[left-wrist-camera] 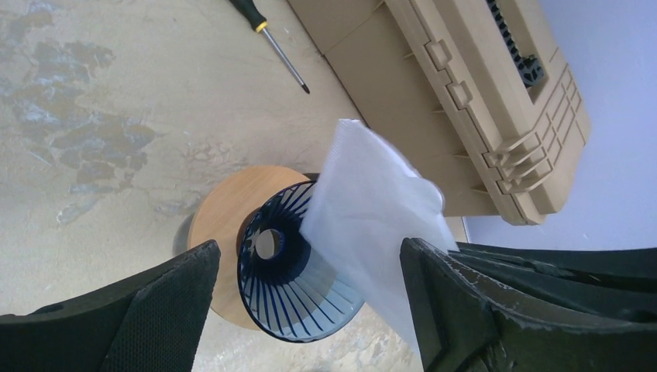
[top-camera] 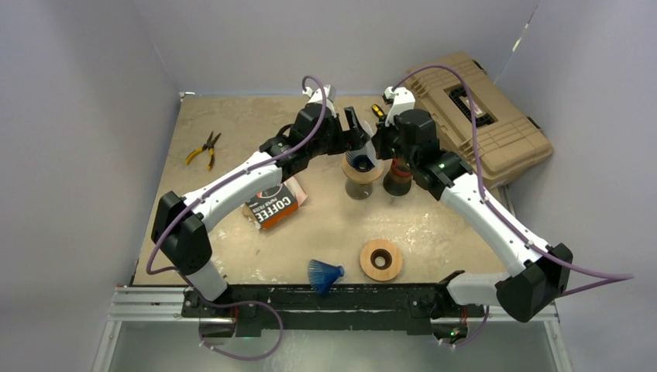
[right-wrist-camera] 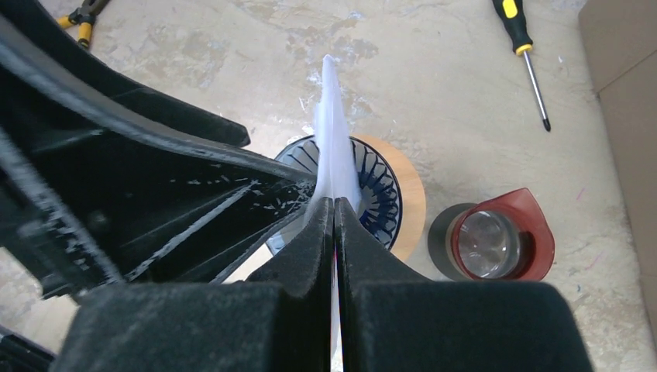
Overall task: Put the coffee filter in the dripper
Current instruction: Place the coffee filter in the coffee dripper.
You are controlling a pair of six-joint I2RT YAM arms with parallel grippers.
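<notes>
My right hand (right-wrist-camera: 334,205), pinched shut on the filter (right-wrist-camera: 333,139), should lower it squarely into the dripper (right-wrist-camera: 383,190) at twelve o'clock; left hand (left-wrist-camera: 310,252) gapes open.

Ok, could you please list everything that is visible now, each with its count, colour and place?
coffee filter: one, white, held over the upright dripper
upright dripper: one, blue, on a wooden ring, far middle
spare dripper: one, blue, on its side at the near edge
wooden ring: two, light brown; one under the upright dripper, one bare beside the spare dripper
glass vessel: one, red collar, right of the upright dripper
filter box: one, orange and white, under the left arm
pliers: one, yellow handles, far left
screwdriver: one, yellow and black, by the toolbox
toolbox: one, tan, far right
table: one, beige
left tool: one, black, open above the upright dripper
right tool: one, black, shut on the coffee filter
</notes>
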